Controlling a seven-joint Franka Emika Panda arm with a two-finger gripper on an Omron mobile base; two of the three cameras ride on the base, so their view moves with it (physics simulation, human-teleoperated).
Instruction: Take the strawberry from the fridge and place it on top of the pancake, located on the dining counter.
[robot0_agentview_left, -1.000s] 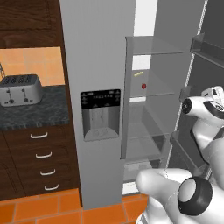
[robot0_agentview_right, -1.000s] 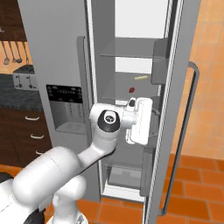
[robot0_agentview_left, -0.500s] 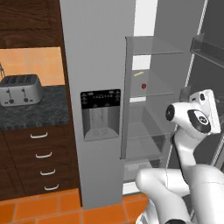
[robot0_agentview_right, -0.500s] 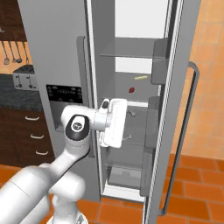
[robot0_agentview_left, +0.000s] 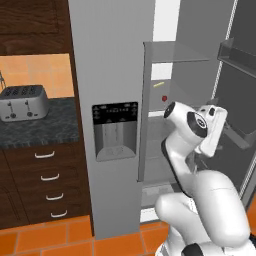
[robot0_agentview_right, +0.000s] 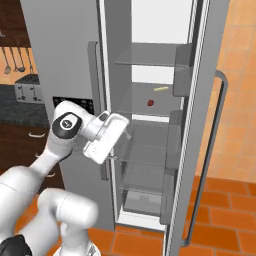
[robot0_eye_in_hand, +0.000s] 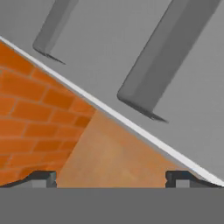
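On the middle shelf of the open fridge (robot0_agentview_right: 150, 75) the strawberry (robot0_agentview_right: 151, 103) is sitting untouched while the gripper (robot0_eye_in_hand: 111, 178), fingers spread apart, is pointing away and risking clipping the door

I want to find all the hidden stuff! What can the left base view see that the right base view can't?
Left base view alone: the whole water dispenser and four drawer handles.
Right base view alone: hanging utensils and the open door's long handle.
Both: the fridge, the strawberry beside a yellow stick, the toaster, and the arm.
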